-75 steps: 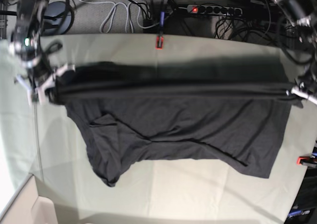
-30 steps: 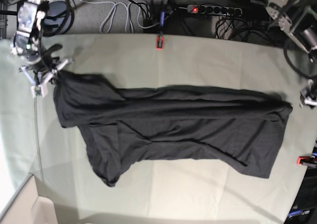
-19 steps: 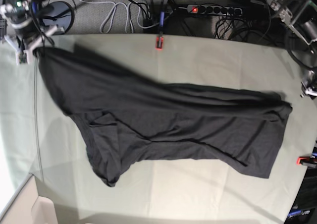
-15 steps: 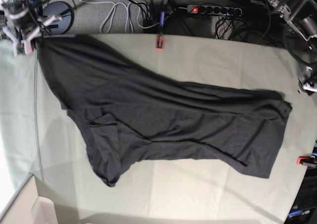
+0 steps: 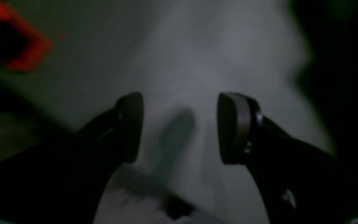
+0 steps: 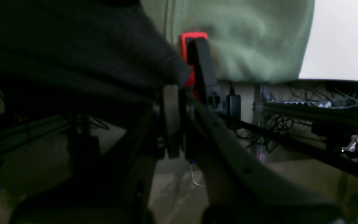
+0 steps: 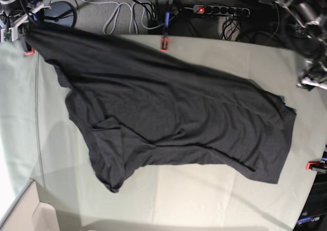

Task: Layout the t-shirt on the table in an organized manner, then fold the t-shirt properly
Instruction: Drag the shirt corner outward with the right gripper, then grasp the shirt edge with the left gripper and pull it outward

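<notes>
Now the t-shirt (image 7: pixel 168 123) lies rumpled, one corner clamped by the right gripper (image 7: pixel 18 29) — left gripper (image 5: pixel 179 127) released.

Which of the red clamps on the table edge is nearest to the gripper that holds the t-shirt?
The clamp at the far-left corner, beside the right gripper pinching the t-shirt; the others sit farther right.

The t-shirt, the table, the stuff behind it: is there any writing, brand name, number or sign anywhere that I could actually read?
None can be read in any view.
t-shirt: plain dark cloth, no print or label showing.
table: bare pale cloth, no markings.
red clamp: no legible label.
power strip: only a red light; any lettering is too small to read.
Both wrist views: too dark and blurred for text.
</notes>
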Controlling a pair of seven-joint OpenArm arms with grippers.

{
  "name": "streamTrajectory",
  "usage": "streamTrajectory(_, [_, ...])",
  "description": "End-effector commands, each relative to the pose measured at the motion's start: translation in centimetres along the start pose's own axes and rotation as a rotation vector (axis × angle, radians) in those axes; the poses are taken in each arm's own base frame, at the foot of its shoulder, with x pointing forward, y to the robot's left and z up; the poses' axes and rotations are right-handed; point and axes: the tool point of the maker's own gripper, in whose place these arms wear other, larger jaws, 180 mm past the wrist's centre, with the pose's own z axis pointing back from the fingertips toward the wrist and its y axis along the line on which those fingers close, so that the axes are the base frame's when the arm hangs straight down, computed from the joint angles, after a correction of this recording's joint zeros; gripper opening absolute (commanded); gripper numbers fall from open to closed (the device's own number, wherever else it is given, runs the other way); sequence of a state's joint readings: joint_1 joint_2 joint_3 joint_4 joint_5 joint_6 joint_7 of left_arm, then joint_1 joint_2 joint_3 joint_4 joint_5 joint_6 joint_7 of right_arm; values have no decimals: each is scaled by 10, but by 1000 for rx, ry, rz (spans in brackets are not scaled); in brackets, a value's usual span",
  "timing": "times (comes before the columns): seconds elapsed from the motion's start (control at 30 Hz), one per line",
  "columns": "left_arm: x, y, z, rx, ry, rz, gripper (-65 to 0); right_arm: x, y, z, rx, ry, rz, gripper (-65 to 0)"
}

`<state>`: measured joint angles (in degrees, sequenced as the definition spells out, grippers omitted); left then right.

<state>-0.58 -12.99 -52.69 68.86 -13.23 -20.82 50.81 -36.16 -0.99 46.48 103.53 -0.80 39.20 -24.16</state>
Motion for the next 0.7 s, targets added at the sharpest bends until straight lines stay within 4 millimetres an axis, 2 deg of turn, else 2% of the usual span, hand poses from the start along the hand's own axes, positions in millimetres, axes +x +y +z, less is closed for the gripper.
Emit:
streamTrajectory(0.0, [24, -6, 6, -15, -62, -27, -283, 9, -1, 4, 5, -31, 17, -650])
streamTrajectory(0.17, [29, -57, -7, -101, -48, -109, -285, 17, 3, -1, 3, -58, -9, -650])
streamTrajectory(0.3, [46, -82, -10, -141, -131, -136, -288, 17, 4, -1, 6, -56, -11, -650])
streamTrajectory(0.43, [50, -112, -13, -192, -173, -213, -288, 17, 3, -1, 1, -57, -13, -650])
streamTrajectory(0.5, [47, -120, -14, -205, -170, -233, -289, 16, 3, -1, 0, -54, -14, -650])
streamTrajectory(0.67, [34, -118, -28, -209, -114, -204, -289, 15, 2, 0, -1, -52, -14, -650])
